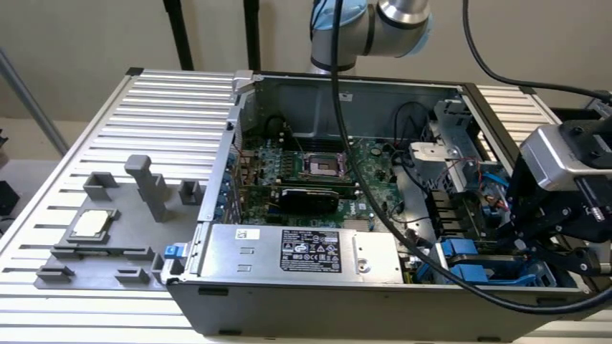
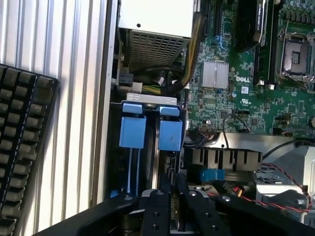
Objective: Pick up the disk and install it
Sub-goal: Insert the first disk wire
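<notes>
In the exterior view my gripper (image 1: pixel 532 247) reaches down into the drive bay (image 1: pixel 478 261) at the front right corner of the open computer case (image 1: pixel 316 294). The wrist view looks straight down into that bay. My gripper (image 2: pixel 174 199) stands there with its black fingers (image 2: pixel 157 209) close together on a thin part seen edge-on, which looks like the disk (image 2: pixel 170 135). The disk stands upright in a slot, its blue carrier end facing away from me. A second blue carrier (image 2: pixel 133 130) sits in the slot beside it.
The silver power supply (image 1: pixel 306 251) lies along the case's front wall, with the motherboard (image 1: pixel 316 172) and its cables behind. A grey fixture (image 1: pixel 115 222) holding a small silver chip (image 1: pixel 91 223) sits on the slatted table. A black keyboard (image 2: pixel 24 147) lies outside the case wall.
</notes>
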`<state>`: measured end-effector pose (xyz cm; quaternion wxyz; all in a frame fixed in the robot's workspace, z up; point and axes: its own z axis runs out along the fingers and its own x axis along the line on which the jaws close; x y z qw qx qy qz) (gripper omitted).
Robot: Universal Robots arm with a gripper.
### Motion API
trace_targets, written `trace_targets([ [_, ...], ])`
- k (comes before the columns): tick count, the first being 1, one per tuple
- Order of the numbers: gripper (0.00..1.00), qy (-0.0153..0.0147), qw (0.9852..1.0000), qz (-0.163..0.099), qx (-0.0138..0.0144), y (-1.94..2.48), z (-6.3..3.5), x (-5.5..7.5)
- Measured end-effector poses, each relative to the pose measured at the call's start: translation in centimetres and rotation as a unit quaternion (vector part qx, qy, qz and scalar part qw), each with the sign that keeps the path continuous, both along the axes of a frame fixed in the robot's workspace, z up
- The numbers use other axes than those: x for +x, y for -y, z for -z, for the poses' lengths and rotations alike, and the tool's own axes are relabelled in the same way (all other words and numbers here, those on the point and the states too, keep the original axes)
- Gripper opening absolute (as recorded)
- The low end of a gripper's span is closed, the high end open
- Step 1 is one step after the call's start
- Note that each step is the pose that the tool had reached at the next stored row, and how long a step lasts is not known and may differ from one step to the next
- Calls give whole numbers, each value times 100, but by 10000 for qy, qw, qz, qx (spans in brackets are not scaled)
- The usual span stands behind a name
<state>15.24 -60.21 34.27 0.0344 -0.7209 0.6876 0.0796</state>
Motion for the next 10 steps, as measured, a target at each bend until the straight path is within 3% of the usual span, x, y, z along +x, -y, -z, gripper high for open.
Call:
trace_targets([
  [4,16,0,9999,116,-23,-5,6,5],
  [10,16,-9,9998,201,-89,-30,10,8],
])
